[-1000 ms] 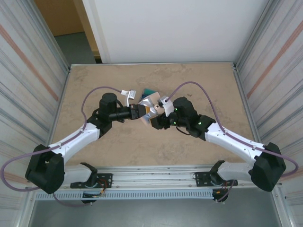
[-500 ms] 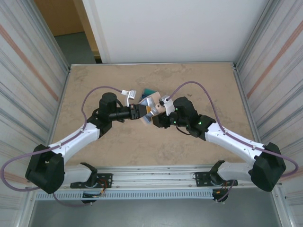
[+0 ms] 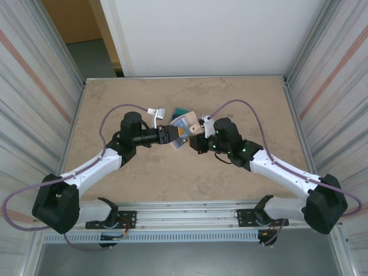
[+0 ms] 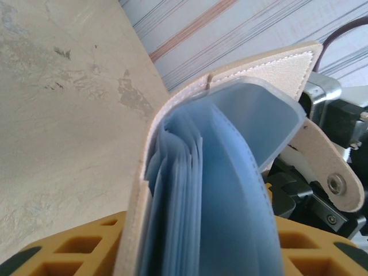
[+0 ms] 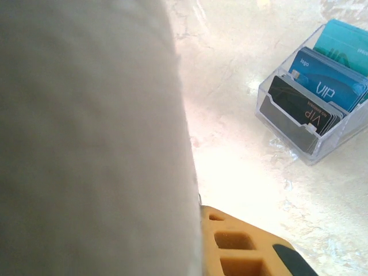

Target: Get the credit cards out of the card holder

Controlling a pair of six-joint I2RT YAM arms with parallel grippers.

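Clamping the card holder [image 3: 184,125] is the right pincer [image 3: 197,133]; left pincer's [image 3: 175,138] grip unclear.

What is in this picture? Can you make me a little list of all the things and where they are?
place: sandy-brown table with two robot arms
card holder: open, tan outside, pale blue inside, between the two grippers
pockets: look empty from the left wrist view
cards: teal, blue and dark, standing in a clear box on the table
left gripper: a finger each side of the holder, grip unclear
right gripper: closed on the holder's tan side
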